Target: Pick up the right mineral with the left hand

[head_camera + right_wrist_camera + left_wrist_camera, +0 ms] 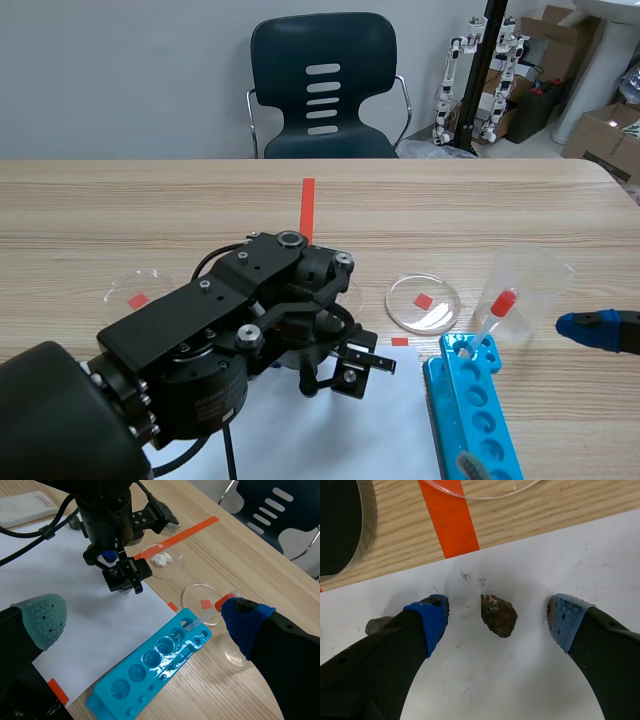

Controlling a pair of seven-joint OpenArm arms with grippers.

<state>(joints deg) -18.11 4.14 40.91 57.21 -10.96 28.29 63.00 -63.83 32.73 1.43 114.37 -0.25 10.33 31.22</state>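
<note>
Now, the right mineral [498,616] — a small, rusty-brown lump — lies on the white paper [520,680], between the fingers of my left gripper [499,622] and touching neither pad. Those fingers stand wide apart and hold nothing. A second, greyer mineral [376,625] sits just outside one finger. My right gripper [144,620], well apart by the blue tray [150,670], is also spread wide and empty. The risk I see: the lump is irregular, so closing pads could pinch it off-centre and squirt it out — or knock its neighbour.
</note>
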